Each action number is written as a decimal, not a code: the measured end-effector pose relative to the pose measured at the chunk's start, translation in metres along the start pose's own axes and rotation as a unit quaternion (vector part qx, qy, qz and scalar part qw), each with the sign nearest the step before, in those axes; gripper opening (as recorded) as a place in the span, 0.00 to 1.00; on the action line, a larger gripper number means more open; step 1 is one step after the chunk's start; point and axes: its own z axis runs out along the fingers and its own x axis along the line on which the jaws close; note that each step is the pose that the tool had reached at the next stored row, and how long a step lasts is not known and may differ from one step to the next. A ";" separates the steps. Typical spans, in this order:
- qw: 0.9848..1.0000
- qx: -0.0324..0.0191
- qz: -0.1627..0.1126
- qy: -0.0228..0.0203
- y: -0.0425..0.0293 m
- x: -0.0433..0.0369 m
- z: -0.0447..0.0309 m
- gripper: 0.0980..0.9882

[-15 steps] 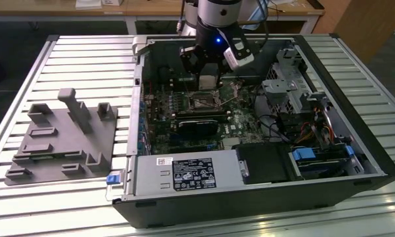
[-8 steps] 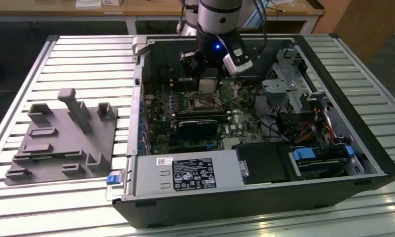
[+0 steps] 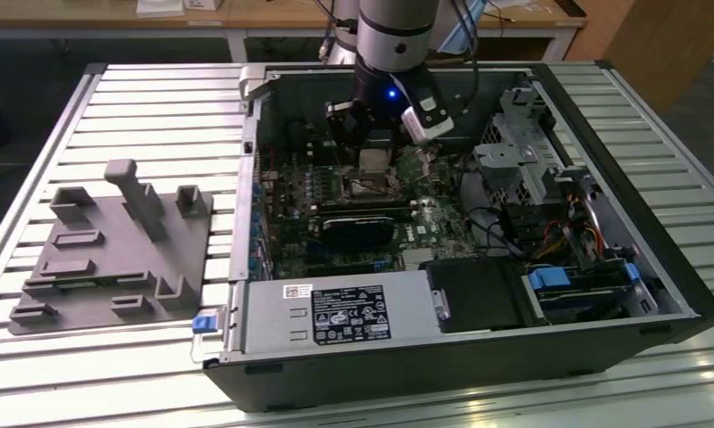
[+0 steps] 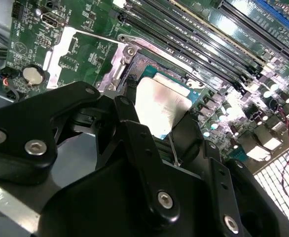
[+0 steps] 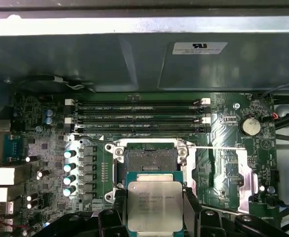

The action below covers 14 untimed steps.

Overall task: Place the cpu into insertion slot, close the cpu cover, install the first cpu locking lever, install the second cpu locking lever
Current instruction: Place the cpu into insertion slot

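Your black gripper [image 5: 154,211], fingers [image 5: 191,210] clamped on one silvery square cpu [image 5: 153,201], near one dark metal-rimmed insertion slot [image 5: 150,158] (uncovered); black memory slots [image 5: 134,117] beside.

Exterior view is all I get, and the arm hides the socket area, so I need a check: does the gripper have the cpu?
Observer: Yes. In the first wrist view the gripper is shut on the cpu.
Operator: Is anything already in the insertion slot?
Observer: No. The insertion slot shows a bare dark square inside its metal rim, and the cpu is not seated in it.
Operator: How is the chip gripped?
Observer: By two opposite edges. The black fingers flank it, and its silvery metal top faces the camera, uncovered.
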 end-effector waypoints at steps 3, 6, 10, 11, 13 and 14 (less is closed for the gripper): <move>1.000 0.000 0.006 0.000 -0.0001 0.0000 0.0008 0.49; 1.000 0.000 0.030 -0.003 -0.0002 0.0000 0.0015 0.49; 0.998 0.000 0.066 -0.006 -0.0002 0.0000 0.0023 0.49; 0.997 0.000 0.074 -0.007 -0.0002 0.0000 0.0025 0.49; 0.996 0.000 0.092 -0.008 -0.0003 0.0000 0.0029 0.49; 0.995 0.000 0.100 -0.009 -0.0003 0.0000 0.0031 0.49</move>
